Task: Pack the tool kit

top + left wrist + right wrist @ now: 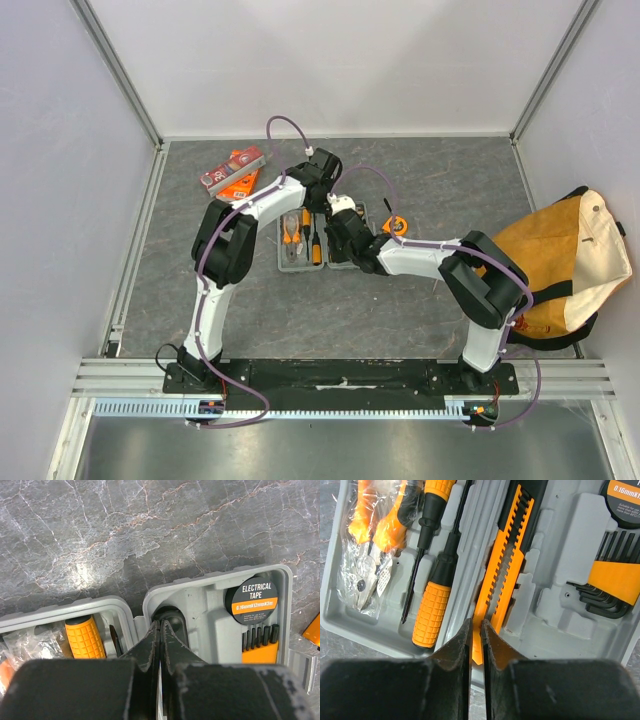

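The grey tool kit case [284,262] lies open at the table's middle. Its left half holds wrapped pliers [366,560] and orange-handled screwdrivers [432,611]. Its right half holds a roll of electrical tape [251,598] and black hex keys [612,582]. My right gripper [476,626] is shut on the near end of an orange utility knife [506,560], which lies along the hinge side of the right half. My left gripper [161,626] is shut and empty, its tips over the knife's black far end in the right half [200,605] by the hinge.
Flat red-orange packets [234,170] lie at the back left. A small orange item [397,224] sits just right of the case. A tan canvas bag with black straps [560,262] fills the right side. Both arms crowd over the case.
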